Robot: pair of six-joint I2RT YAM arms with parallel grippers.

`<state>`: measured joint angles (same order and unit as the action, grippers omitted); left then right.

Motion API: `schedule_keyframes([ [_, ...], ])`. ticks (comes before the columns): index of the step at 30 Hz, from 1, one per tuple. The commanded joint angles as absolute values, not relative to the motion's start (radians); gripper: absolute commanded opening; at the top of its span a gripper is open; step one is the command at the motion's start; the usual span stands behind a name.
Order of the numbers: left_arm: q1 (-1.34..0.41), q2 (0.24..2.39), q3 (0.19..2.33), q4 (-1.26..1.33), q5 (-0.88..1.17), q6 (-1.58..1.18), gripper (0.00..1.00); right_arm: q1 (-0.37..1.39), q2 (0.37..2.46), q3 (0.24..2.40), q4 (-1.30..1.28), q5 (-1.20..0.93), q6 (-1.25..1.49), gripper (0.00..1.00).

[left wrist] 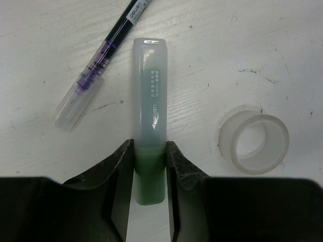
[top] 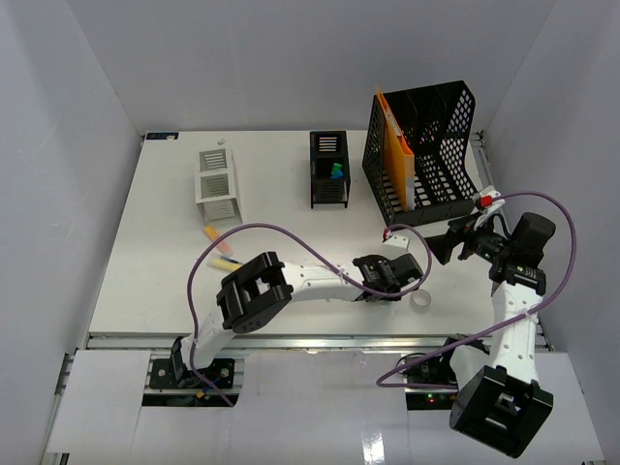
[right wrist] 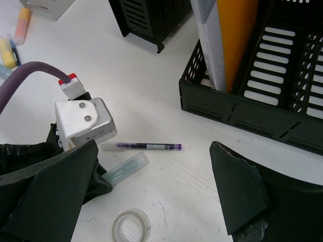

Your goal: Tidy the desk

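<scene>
One white counter (top: 165,271) carries every item in view, with a metal rail (top: 310,341) along its near edge.
Black file rack (top: 441,145) stands far right, orange folder (top: 397,155) standing inside. Right fingers (right wrist: 237,186) spread wide, grasping nothing. Left fingers (left wrist: 118,176) clamped on both sides of a green highlighter (left wrist: 150,91) lying flat; purple pen (left wrist: 108,43) just beside it, tape roll (left wrist: 255,143) near.

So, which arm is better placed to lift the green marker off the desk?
Left. The left gripper has its fingers against both sides of the marker's green end. The right gripper hangs open near the black file rack, with nothing between its fingers.
</scene>
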<state>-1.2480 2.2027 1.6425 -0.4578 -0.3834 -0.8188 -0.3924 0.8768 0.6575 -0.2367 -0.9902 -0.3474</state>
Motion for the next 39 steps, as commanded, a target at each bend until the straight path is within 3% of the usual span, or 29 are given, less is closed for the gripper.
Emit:
schedule_keyframes([
  [1, -1.262, 2.213, 1.532, -0.561, -0.401, -0.851, 0.26, -0.401, 0.882, 0.652, -0.218, -1.034, -0.348, 0.98],
  [6, -1.266, 2.016, 1.297, -0.406, -0.387, -0.885, 0.15, -0.402, 0.891, 0.645, -0.225, -1.092, -0.366, 0.98],
  [16, -1.264, 1.580, 0.740, 0.156, -0.351, -0.951, 0.11, -0.390, 0.956, 0.674, -0.413, -1.299, -0.555, 0.94],
  [23, -1.239, 1.439, 0.584, 0.344, -0.352, -0.931, 0.11, -0.199, 0.961, 0.704, -0.494, -1.244, -0.587, 0.92],
  [31, -1.196, 1.358, 0.444, 0.649, -0.289, -0.852, 0.11, 0.108, 1.034, 0.738, -0.315, -1.062, -0.309, 0.92],
  [39, -1.135, 1.362, 0.409, 0.813, -0.239, -0.794, 0.11, 0.260, 1.225, 0.849, -0.187, -0.954, -0.030, 0.93],
])
